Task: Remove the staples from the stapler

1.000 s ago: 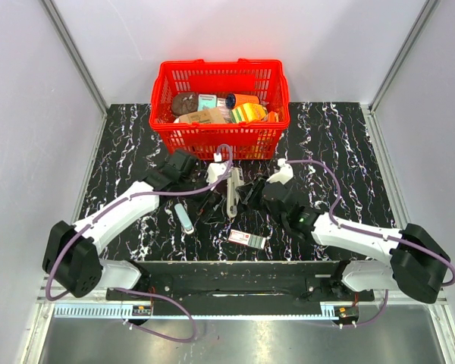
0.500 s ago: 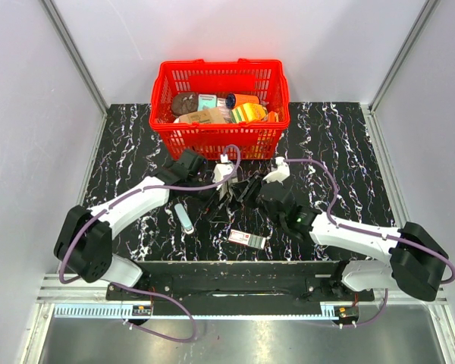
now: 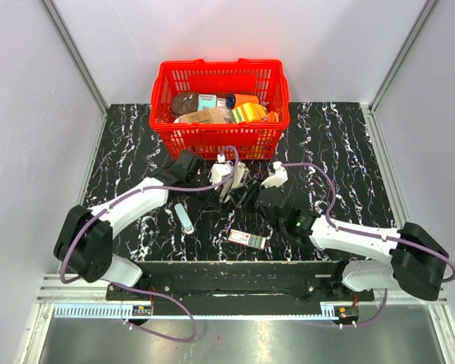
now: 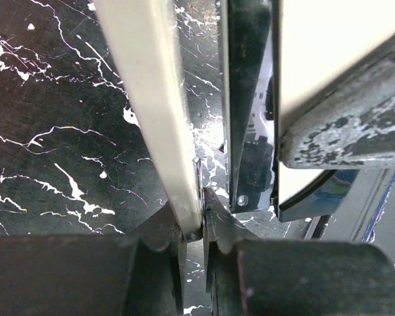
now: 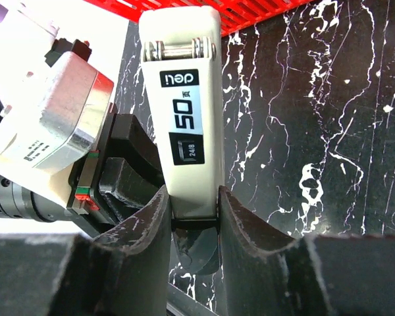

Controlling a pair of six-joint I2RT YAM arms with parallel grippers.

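Mid-table, just this side of the red plastic basket (image 3: 220, 141), the small white plastic stapler (image 5: 187, 125) lies long axis near-to-far — right gripper (image 5: 193, 201) clamping its near end, left gripper (image 4: 197, 224), in from the left, pinched tight on its thin pale edge — apparently a hinged half.

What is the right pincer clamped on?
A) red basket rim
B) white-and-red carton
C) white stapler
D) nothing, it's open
C: in the right wrist view the right pincer has a finger pressed against each side of the white stapler, near the end of its labelled body.
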